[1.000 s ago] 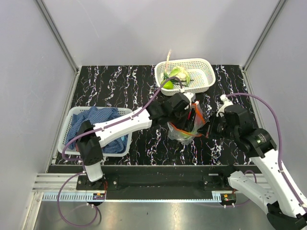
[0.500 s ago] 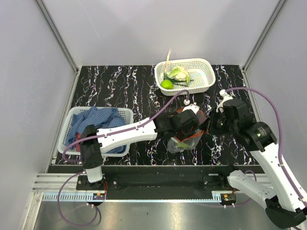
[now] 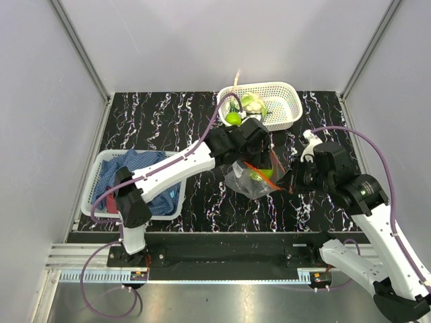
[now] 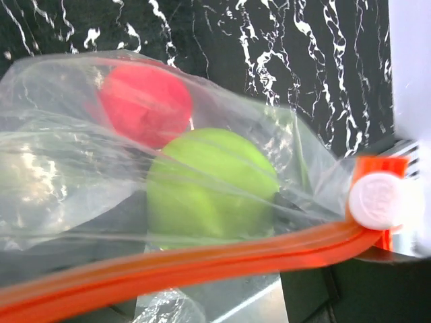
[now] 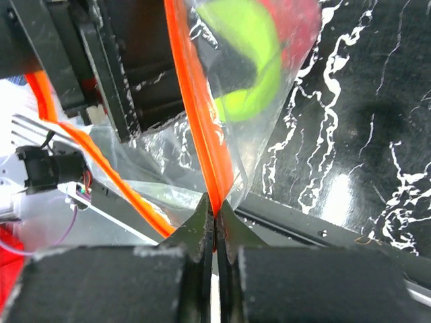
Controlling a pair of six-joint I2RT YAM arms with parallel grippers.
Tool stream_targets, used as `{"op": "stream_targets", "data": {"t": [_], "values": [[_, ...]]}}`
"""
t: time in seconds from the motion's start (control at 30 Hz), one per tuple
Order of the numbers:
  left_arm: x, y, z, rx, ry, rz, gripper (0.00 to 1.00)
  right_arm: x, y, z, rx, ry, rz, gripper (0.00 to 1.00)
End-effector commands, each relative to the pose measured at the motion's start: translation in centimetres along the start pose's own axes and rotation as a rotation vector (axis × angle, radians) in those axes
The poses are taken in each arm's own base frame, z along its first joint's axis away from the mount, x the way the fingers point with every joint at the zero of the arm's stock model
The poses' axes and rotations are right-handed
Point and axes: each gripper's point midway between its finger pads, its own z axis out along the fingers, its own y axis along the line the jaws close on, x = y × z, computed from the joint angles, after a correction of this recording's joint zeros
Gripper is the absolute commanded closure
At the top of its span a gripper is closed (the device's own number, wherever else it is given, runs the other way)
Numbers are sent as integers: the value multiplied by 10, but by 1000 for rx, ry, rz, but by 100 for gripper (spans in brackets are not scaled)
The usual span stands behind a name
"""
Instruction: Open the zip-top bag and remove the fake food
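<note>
The left fingers, spread apart, had risen from the zip-top bag lying mid-desk while the right fingers pinched its zip strip, so the lime and red piece remained inside.

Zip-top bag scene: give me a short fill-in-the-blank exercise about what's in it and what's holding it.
The right claw is shut on the ___ zip strip of the zip-top bag.
Inside the bag, a lime-green fruit sits next to a ___ piece.
The white basket at near left holds a ___ cloth.
Missing words: orange; red; blue.
</note>
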Motion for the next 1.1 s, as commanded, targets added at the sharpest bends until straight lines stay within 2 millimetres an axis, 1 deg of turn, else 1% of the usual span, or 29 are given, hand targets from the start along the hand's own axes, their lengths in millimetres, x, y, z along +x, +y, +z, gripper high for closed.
{"op": "stream_targets", "data": {"t": [0.0,0.03,0.07,0.1,0.13,0.17,0.23,0.27,0.3,0.33,0.37,0.4,0.43,0.5,0.57,0.7,0.73,0.77,0.8,0.83,0.87,0.9,0.93,0.97,1.0,1.03,1.07], "values": [[-13,-43,-30,177,-12,-51,100,-14,-10,-1,75,-33,-19,100],[-14,-48,-34,201,-34,-19,100,-15,-12,0,91,-28,-16,100],[-16,-54,-43,218,-84,48,100,-16,-16,4,119,-23,-8,100],[-13,-52,-44,208,-94,83,100,-18,-18,4,133,-23,-7,100],[-12,-52,-49,208,-108,128,100,-19,-22,5,155,-26,-11,100],[-6,-47,-51,173,-109,151,100,-21,-24,5,171,-27,-16,100],[-2,-40,-60,116,-138,199,100,-26,-28,3,198,-46,-40,100],[5,-40,-63,100,-140,234,100,-28,-28,2,202,-48,-43,100],[10,-40,-63,103,-134,261,100,-31,-26,1,196,-54,-51,100],[11,-43,-66,118,-151,325,100,-33,-25,0,196,-56,-58,100],[16,-47,-69,116,-171,374,100,-33,-25,1,199,-51,-60,100],[18,-46,-68,115,-180,407,100,-36,-24,-1,196,-59,-60,100],[25,-39,-65,106,-172,457,100,-39,-27,-3,220,-72,-51,100],[26,-37,-63,114,-189,466,100,-41,-24,-6,209,-82,-48,100],[25,-33,-66,115,-207,469,100,-40,-24,-6,210,-80,-48,100],[11,-31,-80,98,-263,439,100,-33,-33,-6,235,-67,-78,100],[8,-31,-82,95,-260,391,100,-31,-32,-6,223,-64,-80,100],[-7,-37,-92,116,-282,331,100,-30,-28,-9,199,-71,-97,100],[-11,-39,-94,129,-276,285,100,-25,-25,-9,167,-54,-128,100],[-13,-42,-92,147,-259,198,100,-22,-19,-8,123,-41,-140,100],[-21,-43,-93,181,-236,133,100,-19,-17,-9,109,-36,-149,100],[-21,-46,-91,212,-202,46,100,-14,-19,-8,109,-21,-152,100],[-33,-52,-91,278,-209,0,100,-12,-24,-8,133,-21,-143,100],[-25,-64,-93,359,-152,-9,100,-12,-27,-9,149,-24,-132,100],[-22,-68,-92,387,-125,-37,100,-11,-27,-9,154,-22,-120,100],[-20,-74,-95,429,-103,-43,100,-12,-30,-9,171,-24,-114,100],[-18,-76,-95,443,-86,-47,100,-14,-32,-10,185,-31,-104,100]]}}
